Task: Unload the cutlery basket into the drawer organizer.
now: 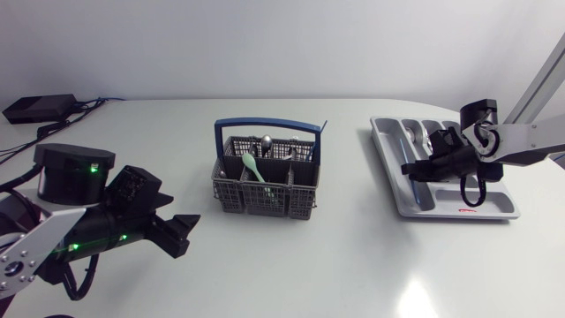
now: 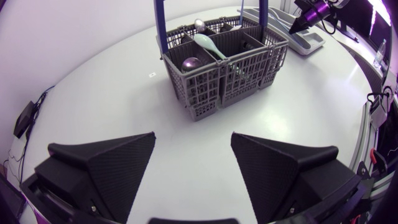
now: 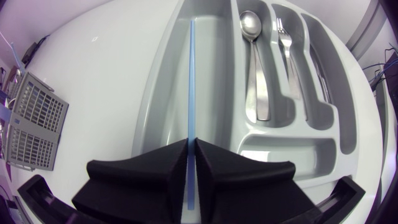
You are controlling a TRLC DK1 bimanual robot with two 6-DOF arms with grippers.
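Grey basket sits mid-table, a green spoon in it. Our right gripper hangs over the organizer. From our left wrist, our left gripper is spread wide, holding nothing, well short of the basket. From our right wrist, that gripper pinches a thin blue stick, lined up along the long slot so, we think, it can lie flat.

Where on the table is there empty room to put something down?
The table is bare between the cutlery basket and the drawer organizer, and between the left gripper and the basket. The organizer is crowded: the right gripper holds a blue stick over its long compartment.
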